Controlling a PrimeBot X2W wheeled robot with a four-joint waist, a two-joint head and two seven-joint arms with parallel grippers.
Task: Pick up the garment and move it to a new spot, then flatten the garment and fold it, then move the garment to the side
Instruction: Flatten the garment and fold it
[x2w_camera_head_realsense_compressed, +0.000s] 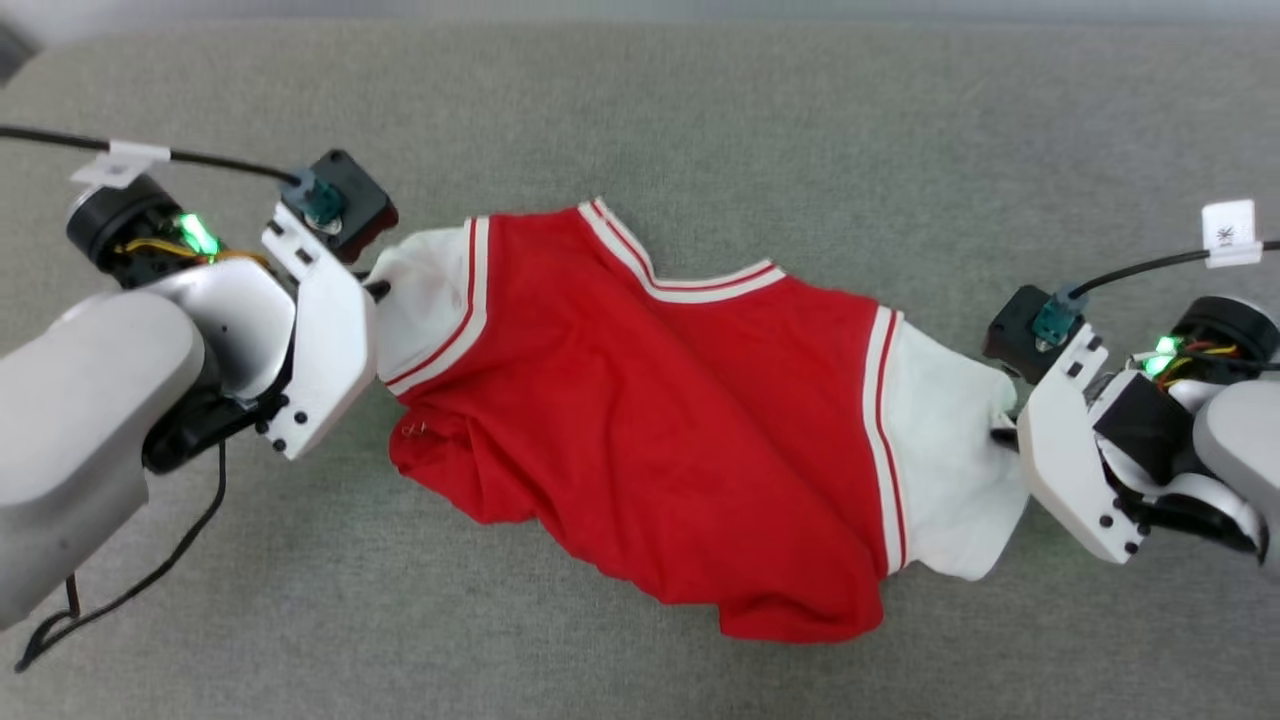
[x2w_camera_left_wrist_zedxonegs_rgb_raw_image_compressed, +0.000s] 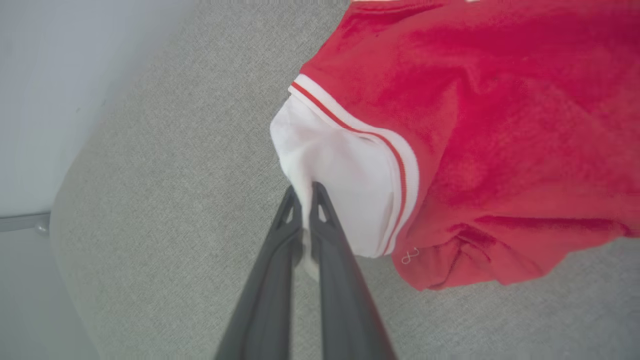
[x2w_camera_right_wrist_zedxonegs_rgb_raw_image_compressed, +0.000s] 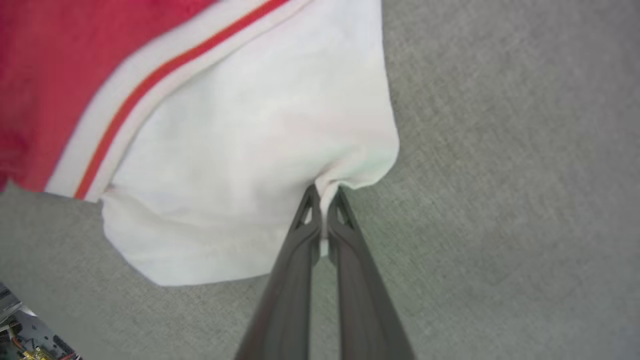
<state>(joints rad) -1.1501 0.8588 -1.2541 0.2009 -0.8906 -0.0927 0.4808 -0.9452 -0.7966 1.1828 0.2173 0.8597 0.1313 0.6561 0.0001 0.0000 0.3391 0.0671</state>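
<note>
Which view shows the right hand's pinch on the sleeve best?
Right wrist view: the right hand is shut on the white sleeve edge of the garment, cloth bunching there. The head view hides it behind the wrist. The left wrist view shows the left hand gripping the other sleeve.

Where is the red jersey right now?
In the head view, the garment spans the middle of the grey surface, between the left gripper and right gripper, each shut on one of its sleeves.

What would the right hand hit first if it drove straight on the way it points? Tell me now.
The right hand is shut on the edge of the white sleeve of the garment. Going straight on, it would likely push into more of that sleeve first.
</note>
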